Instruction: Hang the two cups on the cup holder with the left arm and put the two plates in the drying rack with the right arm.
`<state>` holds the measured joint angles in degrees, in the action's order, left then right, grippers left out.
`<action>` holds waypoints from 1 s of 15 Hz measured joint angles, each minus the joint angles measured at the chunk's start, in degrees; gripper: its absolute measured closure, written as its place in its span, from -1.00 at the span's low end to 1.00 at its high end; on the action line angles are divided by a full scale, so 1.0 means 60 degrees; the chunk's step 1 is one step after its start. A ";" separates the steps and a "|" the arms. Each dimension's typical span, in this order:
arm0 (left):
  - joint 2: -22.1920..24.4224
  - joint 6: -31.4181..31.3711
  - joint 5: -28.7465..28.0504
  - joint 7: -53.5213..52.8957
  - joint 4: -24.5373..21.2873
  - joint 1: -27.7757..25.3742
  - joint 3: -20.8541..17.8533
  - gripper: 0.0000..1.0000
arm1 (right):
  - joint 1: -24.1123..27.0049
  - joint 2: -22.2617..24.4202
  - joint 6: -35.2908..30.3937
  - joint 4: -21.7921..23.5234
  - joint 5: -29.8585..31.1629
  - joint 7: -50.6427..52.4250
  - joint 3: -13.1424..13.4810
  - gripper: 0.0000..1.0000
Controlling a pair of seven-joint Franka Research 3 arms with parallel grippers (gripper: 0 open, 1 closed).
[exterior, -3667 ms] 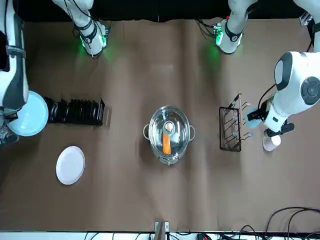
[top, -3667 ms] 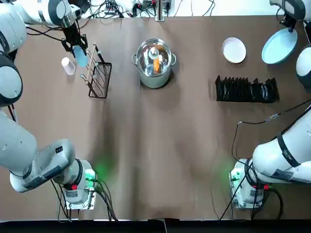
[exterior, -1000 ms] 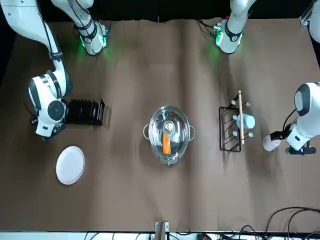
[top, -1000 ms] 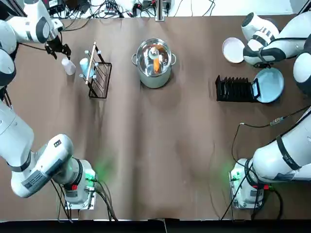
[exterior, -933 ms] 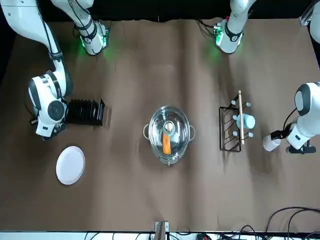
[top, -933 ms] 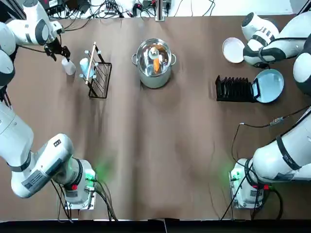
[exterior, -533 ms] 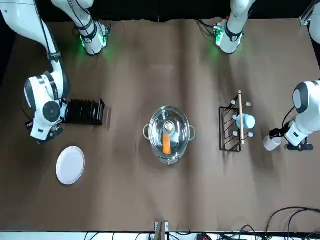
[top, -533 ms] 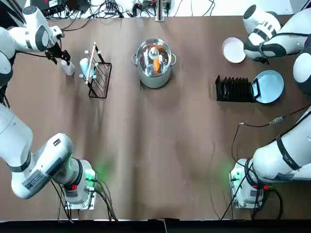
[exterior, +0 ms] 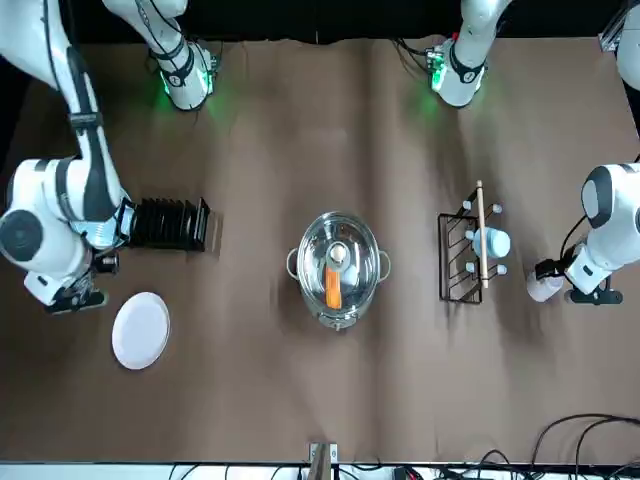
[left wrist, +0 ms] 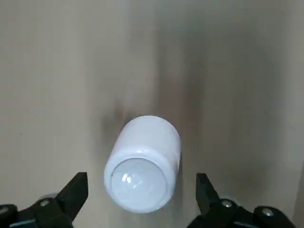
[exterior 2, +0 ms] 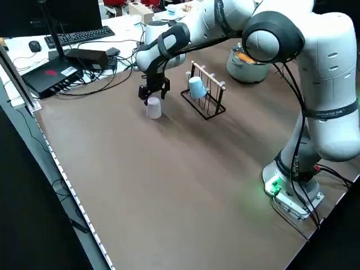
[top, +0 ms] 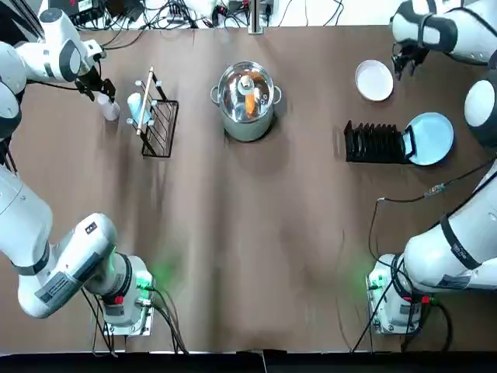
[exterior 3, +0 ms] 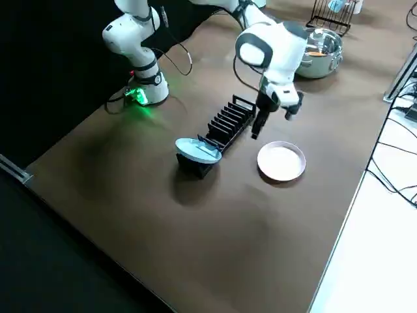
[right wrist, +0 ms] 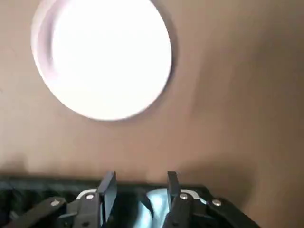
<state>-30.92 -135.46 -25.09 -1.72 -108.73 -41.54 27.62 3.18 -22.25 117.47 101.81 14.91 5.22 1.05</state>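
The left arm's dark gripper (left wrist: 141,199) hovered at the far left of the brown table (top: 256,233), right over the small white cylindrical cup (top: 109,107), which stood mouth-down on the table; its fingers (left wrist: 72,194) were spread wide on either side of the cup, not touching it; the light blue cup (top: 139,108) hung on the small dark wire cup holder with the light wooden bar (top: 159,120), just right of the white cup.

The right arm's dark gripper (right wrist: 138,192) was at the far right, just beside the round white plate (top: 374,80) lying flat on the table; its fingers (right wrist: 108,189) stood a little apart and held nothing; the round light blue plate (top: 432,138) leaned in the right end of the long low black slotted drying rack (top: 377,143), nearer than the white plate.

A steel pot with a glass lid (top: 247,100) sat between the holder and the rack.
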 joint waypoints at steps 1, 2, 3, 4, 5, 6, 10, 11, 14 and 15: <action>-0.0080 -0.0286 0.0000 0.0000 -0.0015 -0.0003 -0.0007 -1.00 | 0.0343 -0.0498 0.0855 -0.0181 -0.1017 0.0000 0.0030 -0.02; -0.0170 -0.0490 0.0000 -0.0001 -0.0025 -0.0005 -0.0013 -1.00 | 0.0525 -0.0818 0.1398 -0.0199 -0.1214 0.0000 0.0037 -0.03; -0.0280 -0.0704 0.0000 -0.0001 -0.0029 -0.0006 -0.0026 -1.00 | 0.0675 -0.1163 0.1949 -0.0211 -0.1321 -0.0093 0.0042 -0.11; -0.0384 -0.0898 0.0000 -0.0001 -0.0029 -0.0008 -0.0040 -0.98 | 0.0797 -0.1488 0.2470 -0.0229 -0.1375 -0.0386 0.0045 -0.15; -0.0476 -0.1037 0.0000 -0.0003 -0.0029 -0.0009 -0.0050 -0.97 | 0.0904 -0.1782 0.2951 -0.0254 -0.1397 -0.0838 0.0047 -0.17; -0.0539 -0.1111 0.0000 -0.0002 -0.0028 -0.0010 -0.0051 -0.97 | 0.0981 -0.2043 0.3380 -0.0278 -0.1406 -0.1304 0.0048 -0.26; -0.0559 -0.1170 0.0000 -0.0003 0.0026 -0.0013 -0.0047 -0.32 | 0.1019 -0.2742 0.3930 -0.0399 -0.1427 -0.3037 0.0021 -0.27; -0.0556 -0.1172 0.0000 -0.0003 0.0059 -0.0014 -0.0047 -0.31 | 0.1006 -0.2858 0.3957 -0.0471 -0.1428 -0.3422 0.0007 -0.26; -0.0503 -0.1157 0.0008 0.0179 0.0183 -0.0035 0.0004 -0.31 | 0.0981 -0.3178 0.4274 -0.0638 -0.1449 -0.4359 -0.0029 -0.06; -0.0418 -0.1052 0.0023 0.0484 0.0232 -0.0063 0.0124 -0.31 | 0.0980 -0.3207 0.4364 -0.0656 -0.1473 -0.4574 -0.0039 0.15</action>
<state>-33.43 -141.77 -24.95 1.18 -107.33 -41.92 28.37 9.06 -41.49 143.66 97.88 6.08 -22.22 0.82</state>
